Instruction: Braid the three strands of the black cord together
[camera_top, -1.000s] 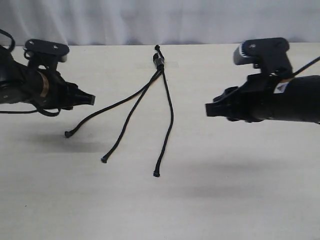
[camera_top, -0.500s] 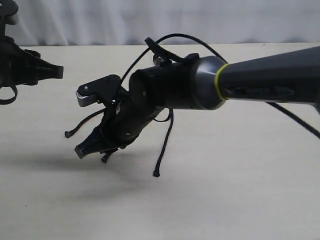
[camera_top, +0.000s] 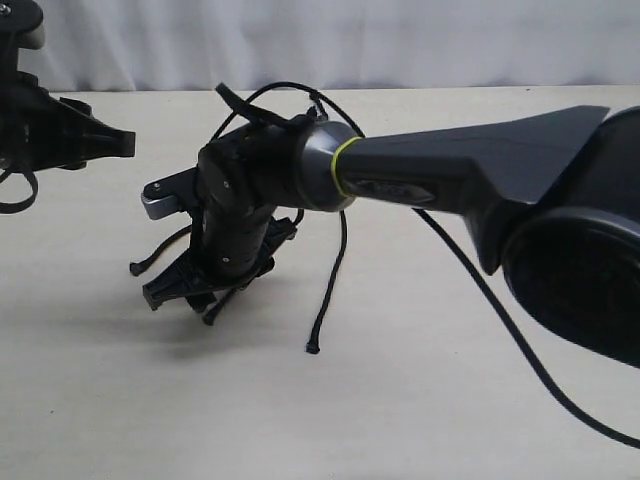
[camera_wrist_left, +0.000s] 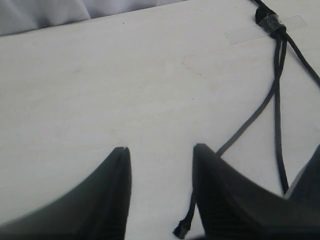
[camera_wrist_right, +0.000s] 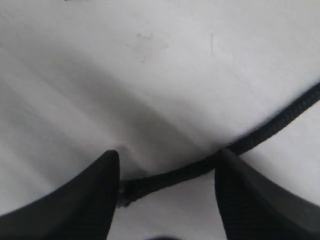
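Note:
The black cord's bound top is taped to the table, and its three strands fan out toward me. My right arm reaches across them. Its gripper is low over the table and open, with one strand's end lying across the gap between its fingers, not pinched. The middle strand's tip pokes out just below that gripper. The left strand's tip and the right strand lie free. My left gripper hovers at the far left, open and empty.
The right arm's thick body and its glossy cable span the table's middle and right, hiding the upper cord in the exterior view. A white curtain backs the table's far edge. Clear tape sits beside the cord's top.
My right arm has swung from the right side across to the left and dropped onto the strand ends, turning its wrist. The left arm pulled back up and to the left.

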